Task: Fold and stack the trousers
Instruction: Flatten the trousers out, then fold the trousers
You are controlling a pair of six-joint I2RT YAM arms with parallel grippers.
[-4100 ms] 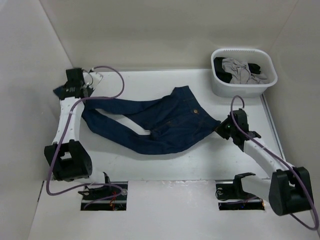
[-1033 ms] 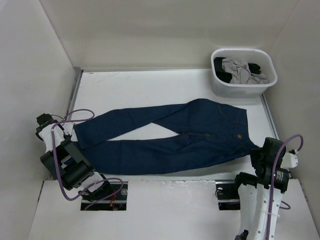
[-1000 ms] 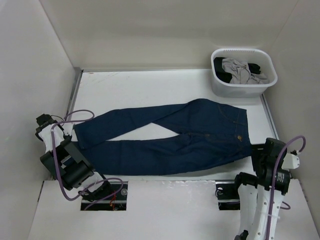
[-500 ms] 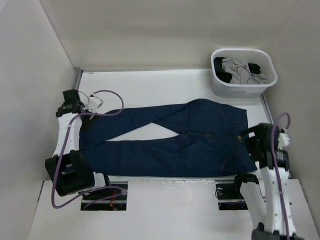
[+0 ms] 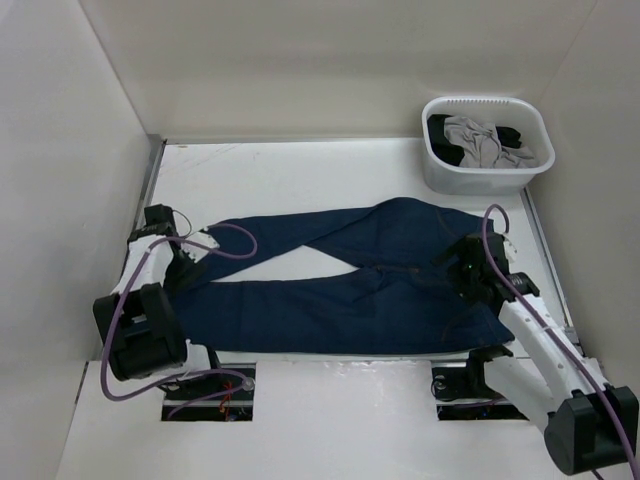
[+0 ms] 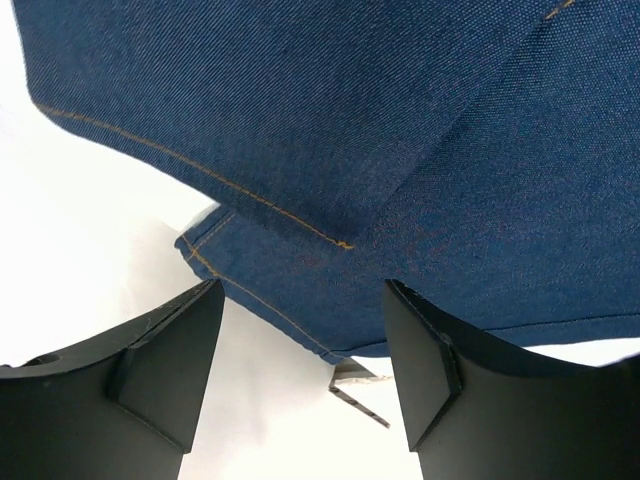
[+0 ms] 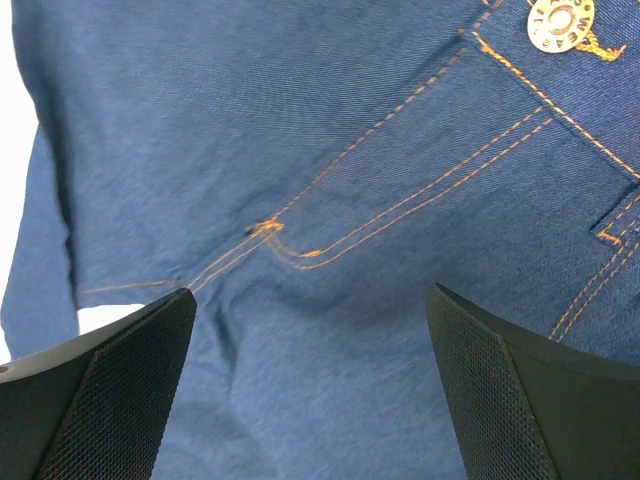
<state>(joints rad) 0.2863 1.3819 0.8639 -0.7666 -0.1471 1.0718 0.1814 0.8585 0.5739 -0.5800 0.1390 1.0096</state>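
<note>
The trousers, dark blue jeans, lie flat across the table with the legs to the left and the waist to the right. My left gripper hovers open over the leg ends. In the left wrist view the hems lie just beyond the left gripper, with bare white table between its fingers. My right gripper stands wide open above the waist end. In the right wrist view the right gripper has only denim under it, with the fly stitching and a metal button ahead.
A white basket at the back right holds a light grey garment and a black garment. Walls close in the table on the left, back and right. White table lies behind the jeans.
The left gripper has swung in from the far left edge onto the leg ends. The right arm has come from the right edge to above the waist. The jeans lie as before.
</note>
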